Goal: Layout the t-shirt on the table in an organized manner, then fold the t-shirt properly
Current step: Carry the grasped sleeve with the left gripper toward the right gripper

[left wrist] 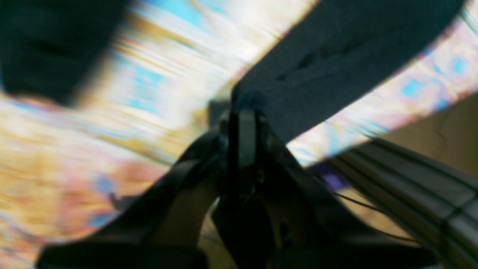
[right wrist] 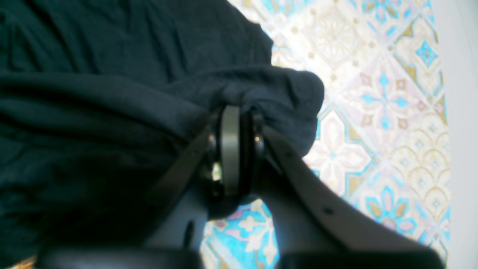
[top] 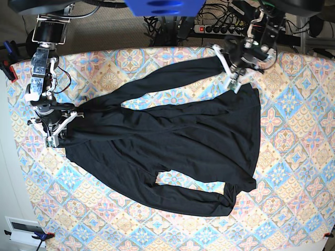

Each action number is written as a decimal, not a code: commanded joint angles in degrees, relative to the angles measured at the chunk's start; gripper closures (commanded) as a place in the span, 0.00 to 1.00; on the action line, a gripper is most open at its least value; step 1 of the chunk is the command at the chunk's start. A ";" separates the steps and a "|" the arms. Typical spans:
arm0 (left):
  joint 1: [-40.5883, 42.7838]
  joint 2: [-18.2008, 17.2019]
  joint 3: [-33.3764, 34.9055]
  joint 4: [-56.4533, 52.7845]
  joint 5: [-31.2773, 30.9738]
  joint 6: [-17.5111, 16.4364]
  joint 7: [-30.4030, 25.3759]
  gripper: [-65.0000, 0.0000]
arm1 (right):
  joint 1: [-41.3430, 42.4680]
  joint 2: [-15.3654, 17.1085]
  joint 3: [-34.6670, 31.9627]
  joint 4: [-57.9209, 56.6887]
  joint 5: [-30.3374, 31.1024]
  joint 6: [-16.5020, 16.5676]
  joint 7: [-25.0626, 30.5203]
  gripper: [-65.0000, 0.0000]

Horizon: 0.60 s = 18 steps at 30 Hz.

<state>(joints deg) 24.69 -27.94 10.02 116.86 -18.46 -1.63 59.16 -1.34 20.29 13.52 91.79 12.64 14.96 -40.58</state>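
The black long-sleeved t-shirt [top: 178,141] lies spread over the tiled table [top: 293,172], one sleeve reaching to the far edge and the other along the near side. My left gripper [top: 230,73] is at the far sleeve's end. In the blurred left wrist view this gripper [left wrist: 244,106] is shut on the tip of the sleeve [left wrist: 336,63]. My right gripper [top: 58,128] is at the shirt's left edge. The right wrist view shows it [right wrist: 241,112] shut on a bunched fold of the t-shirt [right wrist: 112,112] above the tabletop [right wrist: 373,112].
A power strip with cables [top: 220,29] lies beyond the table's far edge. A blue part [top: 162,6] hangs over the top middle. A white box [top: 21,227] and a clamp [top: 39,236] sit at the near left corner. The table's edge and floor [left wrist: 440,119] show beside the left gripper.
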 commanded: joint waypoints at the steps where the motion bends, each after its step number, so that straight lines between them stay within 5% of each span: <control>1: 1.55 -1.90 -1.10 0.90 -0.66 -0.09 0.23 1.00 | 0.77 1.02 0.42 1.00 0.41 -0.24 1.41 1.00; 5: 6.83 -9.11 -5.85 0.90 -8.49 -0.09 -5.40 1.00 | 0.42 1.02 0.42 1.00 0.15 -0.24 0.89 1.00; 10: 12.98 -16.32 -12.97 0.72 -17.81 -0.09 -11.29 1.00 | -1.95 1.02 0.42 1.00 -7.50 -0.24 0.89 1.00; 18: 14.92 -16.67 -25.36 0.64 -19.12 -0.09 -13.31 1.00 | -7.58 0.85 4.46 1.71 -11.90 -0.15 1.41 1.00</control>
<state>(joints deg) 39.53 -43.64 -14.70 116.79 -38.02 -2.17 46.68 -9.76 19.84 17.10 92.20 1.63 15.92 -40.36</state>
